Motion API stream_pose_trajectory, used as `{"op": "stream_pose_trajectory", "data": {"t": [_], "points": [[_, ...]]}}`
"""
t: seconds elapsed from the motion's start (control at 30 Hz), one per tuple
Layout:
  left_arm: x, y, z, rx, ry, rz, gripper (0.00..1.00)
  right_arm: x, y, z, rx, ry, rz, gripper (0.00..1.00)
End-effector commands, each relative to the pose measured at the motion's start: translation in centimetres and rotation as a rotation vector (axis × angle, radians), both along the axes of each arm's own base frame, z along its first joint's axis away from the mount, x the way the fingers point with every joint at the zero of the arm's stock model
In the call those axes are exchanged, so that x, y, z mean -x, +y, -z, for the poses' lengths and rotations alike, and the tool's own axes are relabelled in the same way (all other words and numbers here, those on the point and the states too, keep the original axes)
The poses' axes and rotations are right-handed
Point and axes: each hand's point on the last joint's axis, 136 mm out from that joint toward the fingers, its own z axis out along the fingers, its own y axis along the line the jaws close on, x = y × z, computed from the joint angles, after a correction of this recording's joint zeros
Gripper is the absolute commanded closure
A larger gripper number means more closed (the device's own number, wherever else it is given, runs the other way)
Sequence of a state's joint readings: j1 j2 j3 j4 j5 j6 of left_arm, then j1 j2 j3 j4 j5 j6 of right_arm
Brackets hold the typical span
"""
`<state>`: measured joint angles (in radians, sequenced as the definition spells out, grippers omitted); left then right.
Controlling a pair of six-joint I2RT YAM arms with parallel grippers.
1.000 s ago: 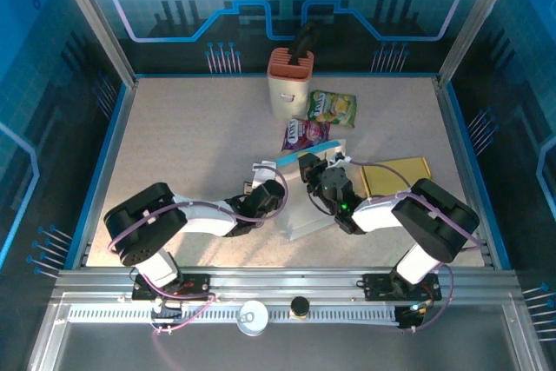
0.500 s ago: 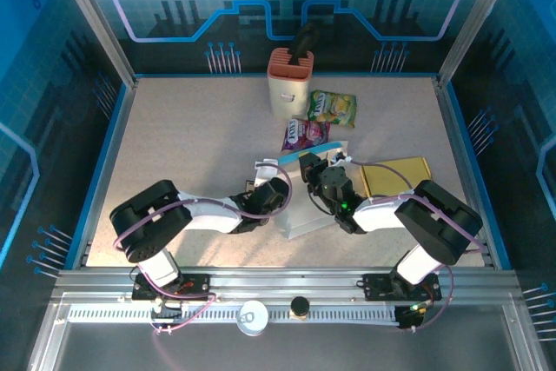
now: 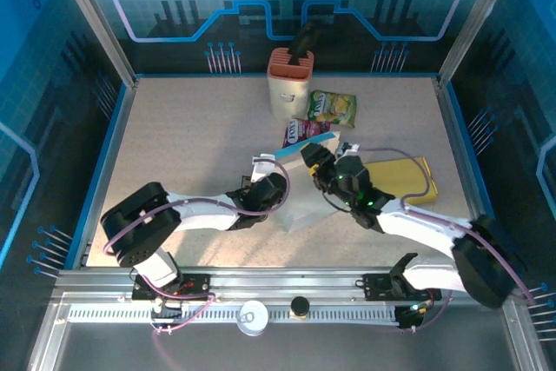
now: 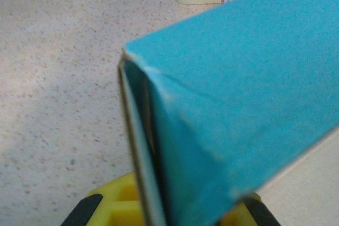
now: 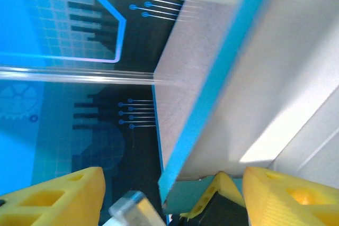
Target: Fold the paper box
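Observation:
The paper box [image 3: 303,199], white inside and blue outside, stands partly folded at the middle of the table. My left gripper [image 3: 271,187] is shut on its left side. In the left wrist view the blue box [image 4: 238,93] looms close, and its wall edge is pinched between the yellow fingers [image 4: 119,205] of the left gripper [image 4: 169,211]. My right gripper [image 3: 334,168] is at the box's right top corner with its jaws open. In the right wrist view the box's blue edge [image 5: 222,88] runs between the spread yellow fingers [image 5: 58,197] of the right gripper [image 5: 175,197].
A beige holder with an orange top [image 3: 289,84] stands at the back. A green snack bag [image 3: 333,108] and a purple packet [image 3: 303,133] lie just behind the box. A gold packet [image 3: 401,178] lies to the right, under the right arm. Blue walls rim the table.
My right gripper has opened and let go of the box, and its arm has swung out to the right. The left gripper keeps its grip and has shifted slightly.

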<state>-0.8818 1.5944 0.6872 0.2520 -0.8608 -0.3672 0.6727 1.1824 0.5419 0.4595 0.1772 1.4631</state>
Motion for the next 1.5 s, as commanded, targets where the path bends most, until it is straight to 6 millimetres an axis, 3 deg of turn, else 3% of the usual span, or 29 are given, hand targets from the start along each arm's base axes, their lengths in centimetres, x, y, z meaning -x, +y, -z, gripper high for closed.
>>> {"op": "stream_pose_trajectory", "data": {"t": [0.0,0.17,0.33,0.6,0.87,1.1,1.33,1.47], "points": [[-0.2,1.8,-0.6,-0.032,-0.002,0.044,1.0,1.4,-2.0,0.5,0.178,0.019,-0.097,0.3],[-0.5,2.6,-0.3,0.017,0.044,0.2,1.0,0.1,-5.9,0.2,0.234,-0.03,-0.142,0.36],[-0.4,1.8,0.4,0.042,0.125,0.341,1.0,-1.6,-8.2,1.2,0.369,-0.019,-0.203,0.6],[-0.9,1.3,1.4,0.039,0.179,0.346,1.0,-3.8,-9.0,3.7,0.366,0.124,-0.103,0.6],[-0.9,1.4,1.2,0.04,0.17,0.345,1.0,-5.8,-8.7,4.4,0.331,0.195,-0.051,0.53],[-0.9,1.5,1.2,0.043,0.171,0.336,1.0,-4.8,-7.9,6.2,0.366,0.248,-0.051,0.67],[-0.9,1.7,1.4,0.047,0.174,0.318,1.0,-4.3,-7.5,7.9,0.39,0.286,-0.066,0.71],[-1.2,2.0,1.3,0.049,0.17,0.286,1.0,-4.2,-6.2,8.2,0.383,0.285,-0.103,0.73]]}}
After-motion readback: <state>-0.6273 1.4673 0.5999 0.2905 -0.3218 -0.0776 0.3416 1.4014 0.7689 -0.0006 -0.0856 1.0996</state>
